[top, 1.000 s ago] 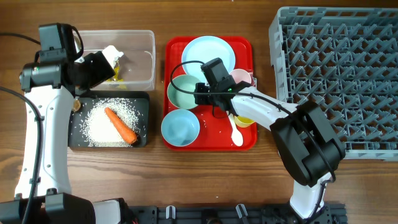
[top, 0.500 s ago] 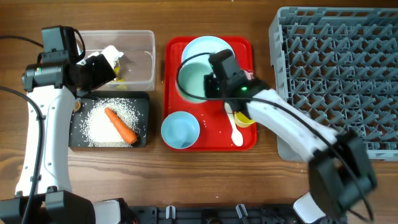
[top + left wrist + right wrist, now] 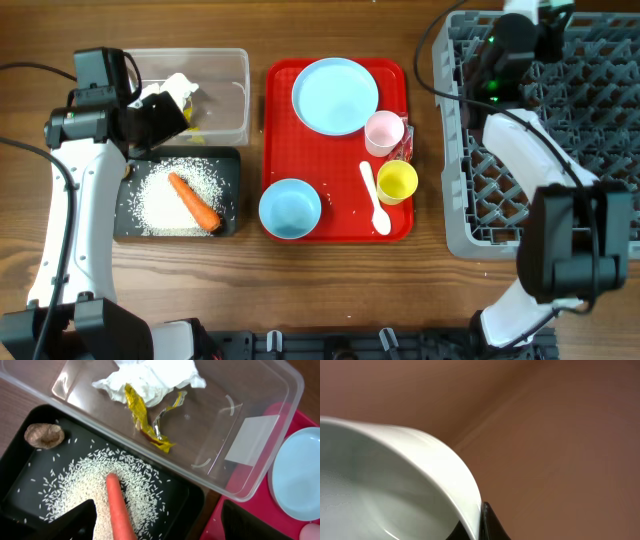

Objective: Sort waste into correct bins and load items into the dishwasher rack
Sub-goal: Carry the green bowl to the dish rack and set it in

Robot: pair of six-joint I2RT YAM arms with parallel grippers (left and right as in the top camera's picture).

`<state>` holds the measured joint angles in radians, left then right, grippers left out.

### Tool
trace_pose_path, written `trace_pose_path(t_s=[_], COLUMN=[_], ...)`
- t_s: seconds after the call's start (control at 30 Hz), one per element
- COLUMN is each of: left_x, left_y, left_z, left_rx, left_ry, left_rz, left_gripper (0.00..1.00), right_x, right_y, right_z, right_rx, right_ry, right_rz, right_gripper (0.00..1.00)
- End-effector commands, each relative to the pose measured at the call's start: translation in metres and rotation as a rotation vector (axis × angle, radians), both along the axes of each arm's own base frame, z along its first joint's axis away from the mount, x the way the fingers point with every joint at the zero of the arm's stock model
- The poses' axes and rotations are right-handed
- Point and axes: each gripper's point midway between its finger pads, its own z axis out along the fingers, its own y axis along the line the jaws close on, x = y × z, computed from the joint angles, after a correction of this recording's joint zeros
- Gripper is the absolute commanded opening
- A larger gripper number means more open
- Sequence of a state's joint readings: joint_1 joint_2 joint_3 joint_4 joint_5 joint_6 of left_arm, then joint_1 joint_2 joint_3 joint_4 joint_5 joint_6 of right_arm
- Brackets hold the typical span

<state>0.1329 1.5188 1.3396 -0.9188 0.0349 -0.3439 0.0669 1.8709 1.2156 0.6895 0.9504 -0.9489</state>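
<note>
Left gripper: the left gripper (image 3: 159,510) hangs over the edge where the clear tub meets the black tray, with its jaws spread wide and nothing between them.
Right gripper: the right gripper (image 3: 548,10) is at the far top edge of the overhead view, above the back of the rack. The right wrist view shows it clamped on the rim of a pale bowl (image 3: 395,485), with one dark finger (image 3: 487,522) pressed against the bowl's outside.
Clear tub: the clear tub (image 3: 232,95) sits at the back left of the counter (image 3: 420,280). It holds a crumpled tissue (image 3: 155,377) and a twisted yellow wrapper (image 3: 142,417) that touches the tissue.
Black tray: the black tray (image 3: 228,170) is just in front of the tub and touching it. A patch of rice (image 3: 90,485) is spread over its middle, and a carrot (image 3: 193,200) lies on the rice at a slant. A brown lump (image 3: 44,435) sits in its back left corner, apart from the rice.
Red tray: the red tray (image 3: 340,200) stands between the tub and the rack.
On the red tray: a blue plate (image 3: 335,95) lies at the back, with a pink cup (image 3: 383,132) just beside its right edge. A yellow cup (image 3: 397,182) stands in front of the pink one, and a white spoon (image 3: 375,200) lies just left of the yellow cup. A blue bowl (image 3: 290,207) sits in the front left corner.
Rack: the grey rack (image 3: 590,150) is at the right of the counter. No dishes can be seen among its pegs from overhead.
</note>
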Motion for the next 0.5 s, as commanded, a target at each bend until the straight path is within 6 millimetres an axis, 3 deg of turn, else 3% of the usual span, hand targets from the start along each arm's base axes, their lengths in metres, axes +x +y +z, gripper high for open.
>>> trace_pose_path(t_s=[0.0,0.1,0.27,0.47], left_x=[0.001,0.001,0.003,0.003], left_y=[-0.003,-0.003,-0.002,-0.002], left_z=[-0.002,-0.003,-0.002,-0.002], left_rx=[-0.023,-0.023,-0.022,-0.022], left_ry=[-0.003,-0.003,-0.013,-0.014], left_rz=[0.004,0.004,0.004,0.004], left_gripper=[0.79,0.78,0.77,0.77], right_x=[0.027,0.031,0.034,0.033], right_y=[0.013,0.014,0.014,0.027], right_z=[-0.054,-0.080,-0.082,-0.103], right_rx=[-0.250,-0.251,-0.177,-0.162], right_ry=[0.375,0.423,0.347,0.431], right_rz=[0.087,0.095,0.117,0.148], right_gripper=[0.04,0.04,0.04,0.05])
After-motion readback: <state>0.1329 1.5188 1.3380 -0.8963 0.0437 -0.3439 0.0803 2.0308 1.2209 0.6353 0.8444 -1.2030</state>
